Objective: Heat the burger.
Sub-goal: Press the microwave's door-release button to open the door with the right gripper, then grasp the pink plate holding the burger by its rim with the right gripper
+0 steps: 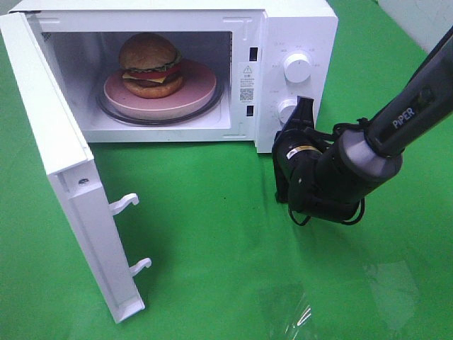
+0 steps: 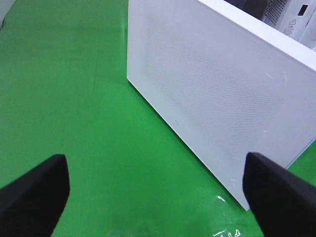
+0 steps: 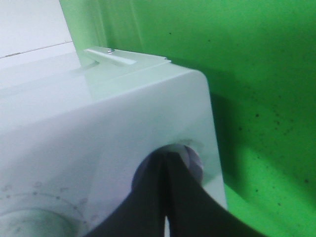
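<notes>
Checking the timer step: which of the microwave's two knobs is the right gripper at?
The lower knob, partly hidden behind the shut right gripper; the upper knob stands clear above it.

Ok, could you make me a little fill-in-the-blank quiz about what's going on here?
1. The burger sits on a ___ plate inside the microwave.
2. The microwave door stands ___.
3. The right end effector, shut, is at the microwave's lower ___.
Missing words: pink; open; knob.

Glossy-bunned burger, smooth white microwave
</notes>
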### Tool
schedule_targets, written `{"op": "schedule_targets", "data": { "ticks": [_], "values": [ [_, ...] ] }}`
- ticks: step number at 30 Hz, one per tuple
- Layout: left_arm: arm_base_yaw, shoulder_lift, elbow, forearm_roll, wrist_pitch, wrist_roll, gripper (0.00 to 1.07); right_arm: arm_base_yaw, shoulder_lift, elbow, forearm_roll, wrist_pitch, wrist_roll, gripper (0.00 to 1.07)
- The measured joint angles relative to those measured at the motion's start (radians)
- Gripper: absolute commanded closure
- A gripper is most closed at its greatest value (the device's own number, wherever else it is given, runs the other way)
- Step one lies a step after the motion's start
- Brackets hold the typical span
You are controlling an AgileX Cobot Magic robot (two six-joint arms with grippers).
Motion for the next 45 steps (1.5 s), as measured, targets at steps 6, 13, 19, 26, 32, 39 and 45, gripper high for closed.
{"op": "schedule_targets", "data": {
  "ticks": [6, 13, 19, 26, 32, 39, 45],
  "values": [
    [0.0, 0.0, 0.0, 0.0, 0.0, 0.0, 0.19, -0.007, -0.055, 0.082, -0.071, -0.016, 0.018, 1.07],
    [0.0, 0.0, 0.0, 0.0, 0.0, 0.0, 0.19, -0.008, -0.14, 0.157, -0.184, -0.014, 0.02, 1.07],
    [0.0, 0.0, 0.0, 0.0, 0.0, 0.0, 0.19, -0.009, -0.242, 0.275, -0.265, 0.066, 0.018, 1.07],
    [0.0, 0.0, 0.0, 0.0, 0.0, 0.0, 0.19, -0.009, -0.365, 0.317, -0.326, 0.21, -0.121, 1.07],
    [0.0, 0.0, 0.0, 0.0, 0.0, 0.0, 0.19, -0.009, -0.454, 0.318, -0.34, 0.317, -0.295, 1.06],
    [0.0, 0.0, 0.0, 0.0, 0.0, 0.0, 0.19, -0.009, -0.563, 0.319, -0.342, 0.491, -0.554, 1.05],
    [0.0, 0.0, 0.0, 0.0, 0.0, 0.0, 0.19, -0.009, -0.624, 0.319, -0.342, 0.612, -0.719, 1.05]
  ]
}}
